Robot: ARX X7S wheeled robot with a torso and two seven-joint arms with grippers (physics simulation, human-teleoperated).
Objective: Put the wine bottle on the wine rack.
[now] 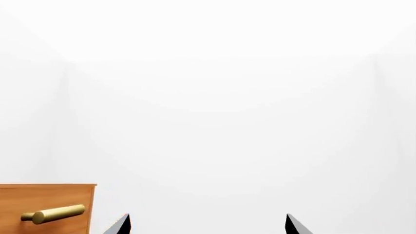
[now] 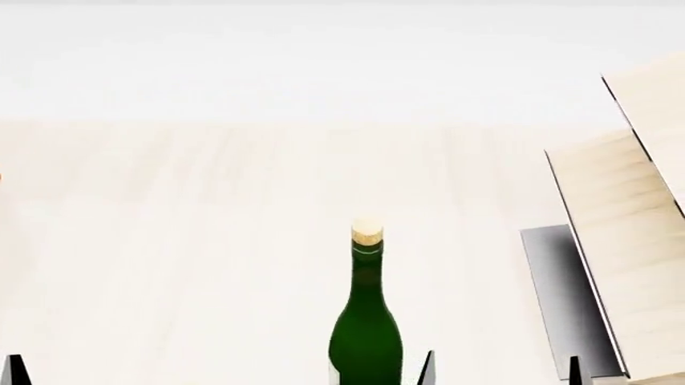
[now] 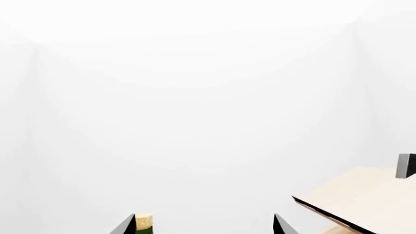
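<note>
The wine bottle (image 2: 366,321) stands upright on the pale counter (image 2: 192,241), open room all round; the wine rack (image 2: 621,265) sits at the right edge. Both hands (image 3: 204,225) (image 1: 208,225) gape wide, holding nothing.

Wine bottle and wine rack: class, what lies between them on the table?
Nothing: in the head view, bare table separates the wine bottle from the wine rack.

wine bottle (image 2: 366,321): glossy green glass, cork stopper | wine rack (image 2: 626,241): matt pale wood, grey metal base
</note>
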